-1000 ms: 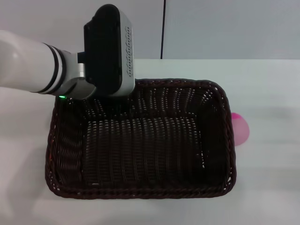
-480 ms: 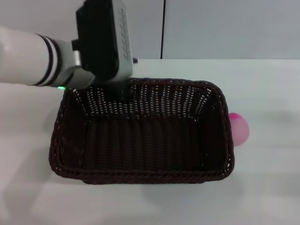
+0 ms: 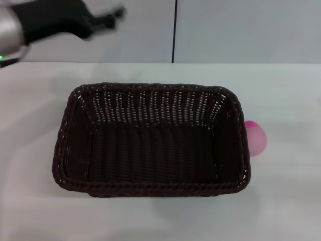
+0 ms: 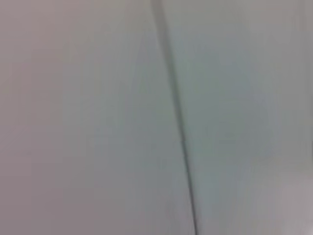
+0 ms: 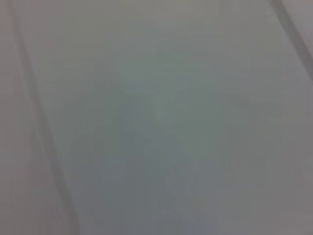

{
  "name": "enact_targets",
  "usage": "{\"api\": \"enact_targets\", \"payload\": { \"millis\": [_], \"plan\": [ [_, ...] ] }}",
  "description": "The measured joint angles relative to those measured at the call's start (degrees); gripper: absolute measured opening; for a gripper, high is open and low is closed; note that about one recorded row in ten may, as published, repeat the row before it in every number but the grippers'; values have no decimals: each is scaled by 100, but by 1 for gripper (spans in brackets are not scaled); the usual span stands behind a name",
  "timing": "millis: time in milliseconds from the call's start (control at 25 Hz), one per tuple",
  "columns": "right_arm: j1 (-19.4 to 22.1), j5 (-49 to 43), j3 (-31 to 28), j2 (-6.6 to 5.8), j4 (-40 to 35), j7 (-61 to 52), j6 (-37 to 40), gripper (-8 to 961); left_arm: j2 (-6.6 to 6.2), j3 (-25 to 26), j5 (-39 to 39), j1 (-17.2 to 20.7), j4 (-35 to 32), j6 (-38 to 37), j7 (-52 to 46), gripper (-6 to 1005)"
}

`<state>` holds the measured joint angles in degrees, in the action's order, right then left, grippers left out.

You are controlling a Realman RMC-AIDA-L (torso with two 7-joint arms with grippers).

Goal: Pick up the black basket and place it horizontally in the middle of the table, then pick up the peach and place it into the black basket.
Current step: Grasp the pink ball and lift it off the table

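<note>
One black basket [image 3: 150, 140] sits flat on the white bench [image 3: 281, 201], long side across, roughly mid-bench, nothing inside. Peach [image 3: 256, 138] lies on the bench just beside the basket's right end, outside it, partly hidden by the rim. Left hand [image 3: 103, 20] is up at the far left, clear of the basket; blurred, can't tell its spread. Both wrist views show only blank grey wall.

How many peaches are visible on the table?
1. The peach sits on the table, against the black basket's right outer side, partly hidden behind its rim.
</note>
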<state>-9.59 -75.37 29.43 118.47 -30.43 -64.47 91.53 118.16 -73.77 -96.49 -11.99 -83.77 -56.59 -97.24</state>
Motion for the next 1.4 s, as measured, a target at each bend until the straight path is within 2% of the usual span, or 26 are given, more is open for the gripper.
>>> {"api": "enact_targets", "payload": {
  "millis": [80, 200, 360, 440, 560, 640, 760, 840, 1040, 1400],
  "plan": [
    [49, -793, -29, -8, -903, -1041, 20, 568, 2, 289, 1205, 176, 599, -182, 597, 731],
    [22, -2050, -43, -13, -2347, -2739, 172, 566, 3, 602, 2326, 316, 1469, -714, 1375, 731],
    [-320, -3613, 2, -27, -3744, -4490, 470, 563, 10, 823, 3111, 395, 2566, -1386, 2172, 731],
    [-636, -4450, 29, -89, -4071, -5294, 605, 561, 9, 887, 3319, 409, 2995, -1530, 2356, 731],
    [-1160, -5489, 48, -128, -4063, -5850, 808, 559, 13, 962, 3486, 428, 3550, -1745, 2631, 732],
    [-1490, -5900, 53, -78, -3834, -5914, 781, 557, 14, 967, 3508, 449, 3745, -1808, 2744, 732],
    [-1813, -6058, 169, 4, -3366, -5879, 631, 554, 14, 970, 3537, 486, 3882, -1852, 2812, 732],
    [-1960, -6053, 340, 11, -2990, -5864, 440, 553, 13, 972, 3548, 519, 3893, -1898, 2813, 732],
    [-2168, -6052, 646, -5, -2433, -5898, 87, 549, 7, 1067, 3568, 559, 3898, -1974, 2795, 732],
    [-2328, -6098, 794, -23, -1855, -5987, -233, 542, -2, 1161, 3570, 526, 3914, -1969, 2815, 731]
  ]
}}
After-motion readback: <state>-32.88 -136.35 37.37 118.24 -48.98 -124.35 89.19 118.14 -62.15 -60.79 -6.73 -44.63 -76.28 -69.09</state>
